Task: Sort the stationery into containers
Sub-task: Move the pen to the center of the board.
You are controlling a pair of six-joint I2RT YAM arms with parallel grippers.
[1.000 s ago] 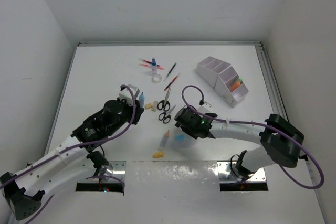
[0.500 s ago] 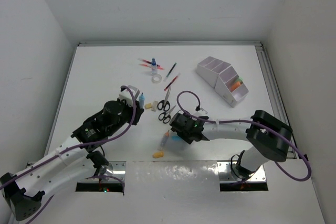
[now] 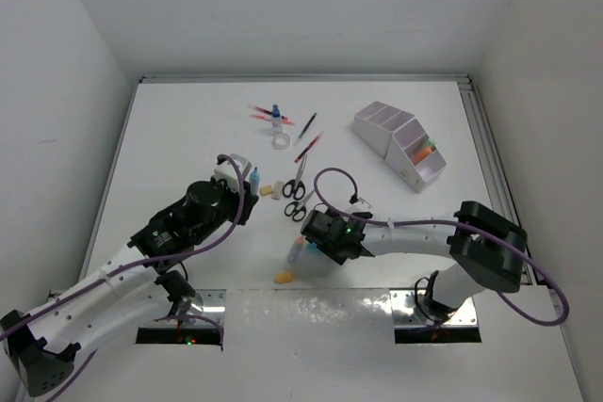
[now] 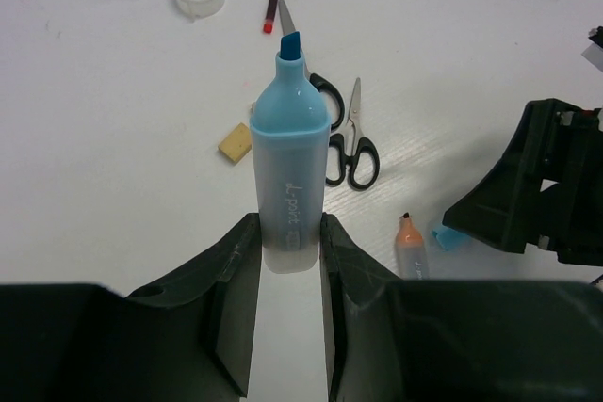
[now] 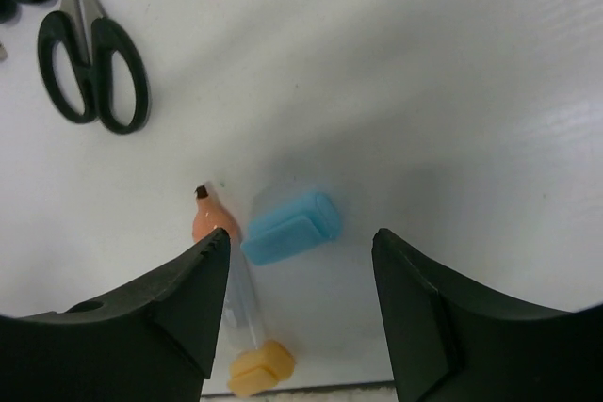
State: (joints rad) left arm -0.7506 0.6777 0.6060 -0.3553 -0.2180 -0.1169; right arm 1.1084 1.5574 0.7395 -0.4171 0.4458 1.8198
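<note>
Blue plastic fills your left wrist view: one uncapped blue highlighter (image 4: pixel 290 152), chisel tip up, clamped upright between the fingers of your left claw (image 4: pixel 289 233). White script runs along its barrel, too faint to read; some dark print also shows at the top right of that view.

Your right claw (image 5: pixel 301 240) stands spread wide, low over the table (image 5: pixel 452 63), a finger on either side of one blue cap (image 5: pixel 292 226) and touching neither end of it. Just beside that cap lies one orange highlighter (image 5: pixel 219 225), uncapped, with a yellow piece at its other end.

From above you can count two black-handled scissors (image 4: pixel 354 110) between the claws, two small beige erasers (image 3: pixel 267 191) near the left claw, and farther back one white tape ring (image 3: pixel 281 142), one blue-capped bottle (image 3: pixel 276 120) and what look like four thin pens (image 3: pixel 307 147).

One white stepped organiser (image 3: pixel 379 143) stands far right, well apart from both claws, with something orange in one compartment.
</note>
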